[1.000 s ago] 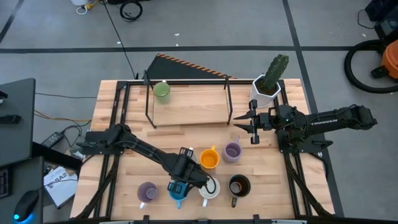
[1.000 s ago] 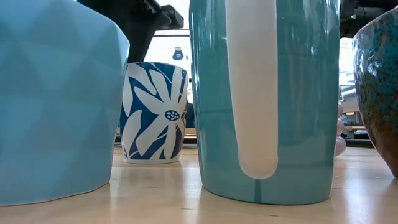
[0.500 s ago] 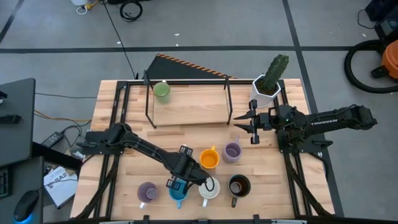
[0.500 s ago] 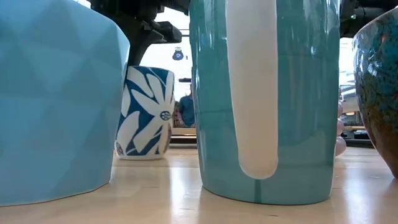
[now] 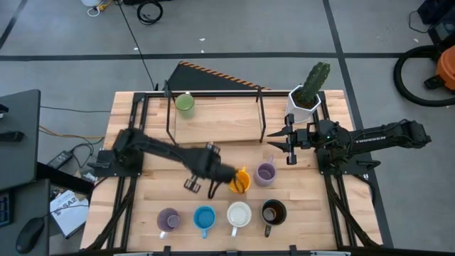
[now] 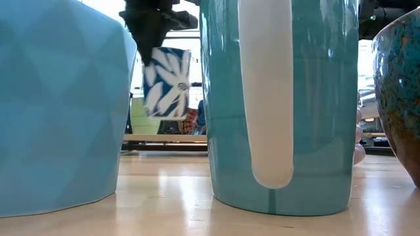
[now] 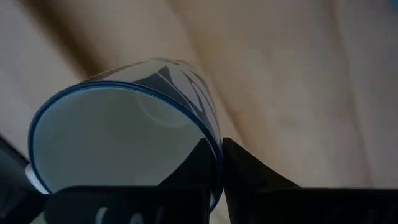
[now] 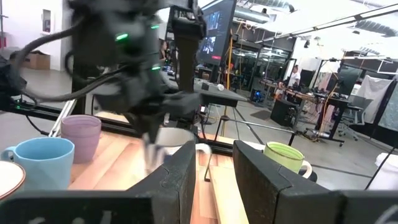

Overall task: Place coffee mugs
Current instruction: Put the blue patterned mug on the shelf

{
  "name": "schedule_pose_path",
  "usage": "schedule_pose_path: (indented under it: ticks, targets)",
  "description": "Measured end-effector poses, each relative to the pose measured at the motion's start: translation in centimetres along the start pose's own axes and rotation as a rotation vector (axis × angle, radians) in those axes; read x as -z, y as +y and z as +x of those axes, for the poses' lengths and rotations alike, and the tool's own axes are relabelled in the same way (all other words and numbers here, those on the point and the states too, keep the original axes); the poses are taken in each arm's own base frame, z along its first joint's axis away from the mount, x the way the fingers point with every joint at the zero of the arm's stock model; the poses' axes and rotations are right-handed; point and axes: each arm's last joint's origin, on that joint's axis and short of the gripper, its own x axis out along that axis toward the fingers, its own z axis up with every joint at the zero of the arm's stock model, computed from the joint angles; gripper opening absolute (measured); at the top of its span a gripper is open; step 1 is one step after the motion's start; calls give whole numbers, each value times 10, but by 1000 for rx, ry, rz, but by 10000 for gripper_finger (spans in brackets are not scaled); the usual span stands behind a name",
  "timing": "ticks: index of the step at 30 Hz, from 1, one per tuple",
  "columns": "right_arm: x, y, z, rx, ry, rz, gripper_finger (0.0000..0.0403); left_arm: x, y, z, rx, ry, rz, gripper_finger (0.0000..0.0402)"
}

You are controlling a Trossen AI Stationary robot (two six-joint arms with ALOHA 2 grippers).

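High view: "TROSSEN" on right arm (image 5: pixel 384 137)

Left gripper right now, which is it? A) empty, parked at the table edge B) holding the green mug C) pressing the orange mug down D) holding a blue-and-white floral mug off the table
D: the left gripper grips the blue-and-white floral mug by its rim, and the low view shows the mug tilted, clear of the table.
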Motion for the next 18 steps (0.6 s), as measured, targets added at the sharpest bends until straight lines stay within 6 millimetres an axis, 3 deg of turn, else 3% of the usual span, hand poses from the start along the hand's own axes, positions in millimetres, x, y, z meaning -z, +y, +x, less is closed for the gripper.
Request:
schedule_pose_path:
  ticks: [5,13,18]
  targets:
    - [0,0,0,-1,2,0,114,14,32,-3,-12,-32,36,23]
    - [0,0,0,-1,1,-4,114,51,106,18,63,-16,33,29]
    - [0,0,0,-1,2,-5,114,77,149,30,45,-34,-61,33]
